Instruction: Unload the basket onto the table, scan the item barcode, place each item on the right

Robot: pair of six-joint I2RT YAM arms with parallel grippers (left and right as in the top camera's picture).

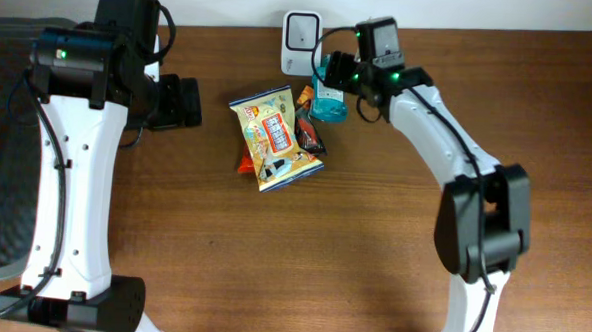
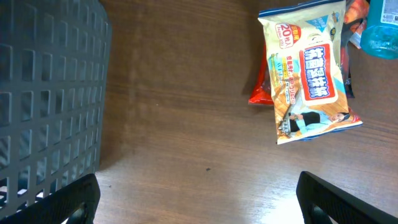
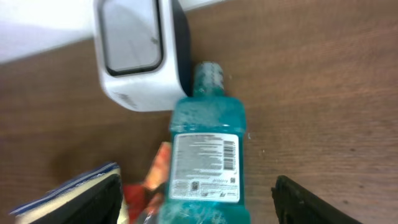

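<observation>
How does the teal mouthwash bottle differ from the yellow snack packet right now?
The teal translucent plastic bottle is rounded; the yellow plastic snack packet is flat. The bottle's neck points at the white scanner; the packet lies farther from it, over a red wrapper. The bottle shows a barcode label; the packet shows its printed front. Both lie on the brown wooden table.

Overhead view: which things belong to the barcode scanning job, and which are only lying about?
For the job:
teal mouthwash bottle
white scanner
right claw, open, fingers above the bottle

Lying about:
yellow snack packet
red wrapper partly under it
dark mesh basket
</observation>
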